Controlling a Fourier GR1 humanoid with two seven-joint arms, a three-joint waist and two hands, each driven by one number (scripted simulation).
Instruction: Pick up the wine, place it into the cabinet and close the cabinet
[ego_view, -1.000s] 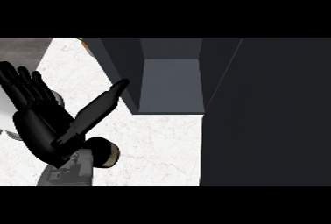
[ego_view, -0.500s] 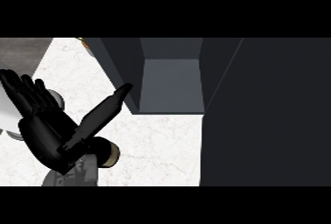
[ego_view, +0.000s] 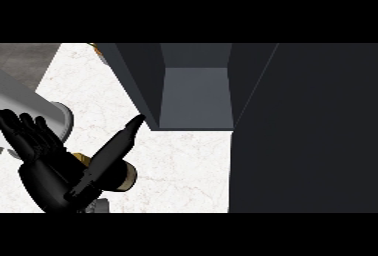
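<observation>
The dark wine bottle (ego_view: 111, 152) is on the counter, partly hidden under my left hand. My left hand (ego_view: 40, 170) at the lower left is open and holds nothing: the thumb points up and right toward the open cabinet and the other fingers point up and to the left. My thumb's tip is just left of the cabinet's lower left corner, outside the opening. The cabinet's grey inside shows nothing in it. Its dark door (ego_view: 303, 130) stands open and fills the right side. My right hand does not show.
White marble counter (ego_view: 184, 170) runs below and left of the cabinet. A light grey rounded shape (ego_view: 44, 112) sits at the left edge behind my fingers. The small tan-rimmed round shape partly hidden under my hand is an end of the bottle.
My left hand has moved down toward the view's lower edge, so my thumb's tip has dropped from beside the cabinet's wall to its lower corner. The cabinet has not moved.
</observation>
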